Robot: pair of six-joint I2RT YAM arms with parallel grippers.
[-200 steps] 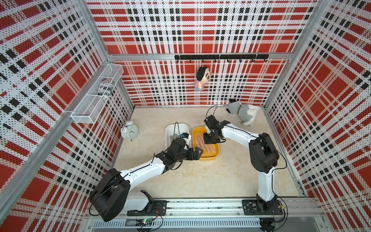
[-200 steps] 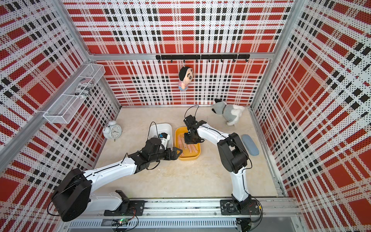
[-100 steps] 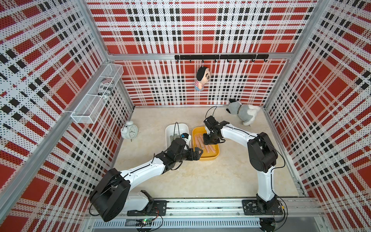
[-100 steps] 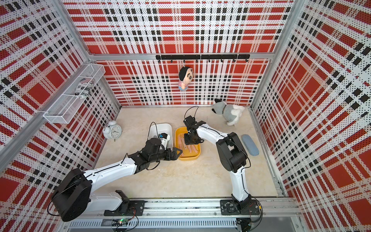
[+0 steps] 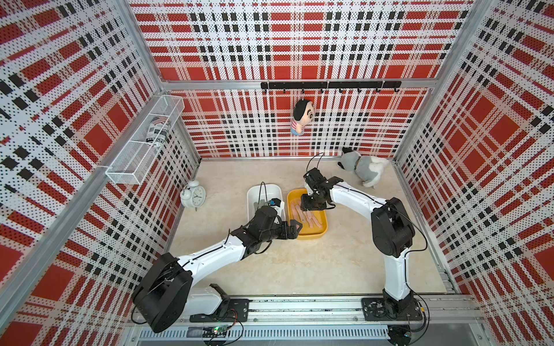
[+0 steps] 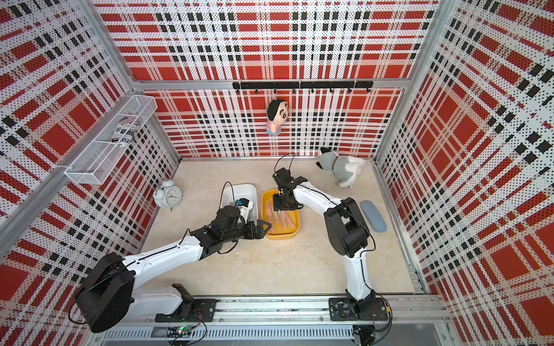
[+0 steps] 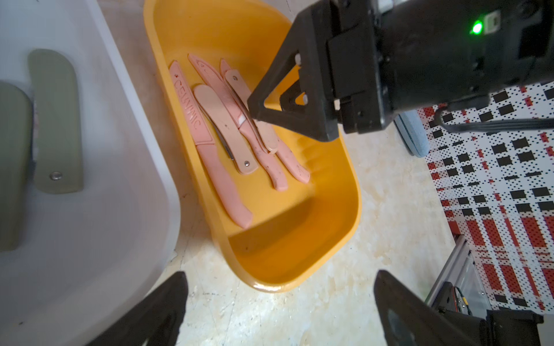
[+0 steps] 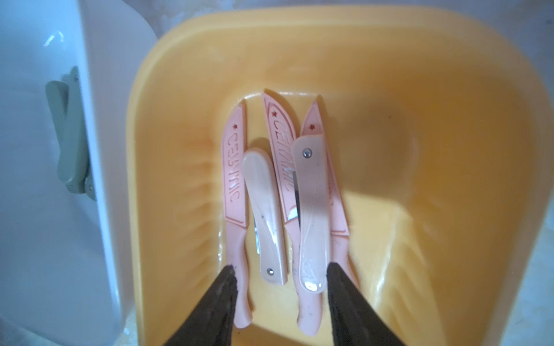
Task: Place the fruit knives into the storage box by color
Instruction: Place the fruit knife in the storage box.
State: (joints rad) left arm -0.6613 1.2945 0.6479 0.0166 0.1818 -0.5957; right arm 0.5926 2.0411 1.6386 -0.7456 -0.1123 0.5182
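Over the yellow tray (image 8: 359, 30), the right gripper (image 8: 280, 268) has newly parted its jaws, leaving a pink folding knife (image 8: 311, 209) atop four other pink fruit knives (image 8: 235, 179). The pinks are likely finished. Beside the tray, the left gripper (image 7: 278, 278) gapes empty.

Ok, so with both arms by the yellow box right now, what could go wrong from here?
The right gripper sits open, tips close over the pink knives, beside the pale folding knife lying on top; lifting off could snag and drag it. The left gripper hovers open by the near end of the yellow box, so a forward move might knock it. Both arms crowd that box and may collide.
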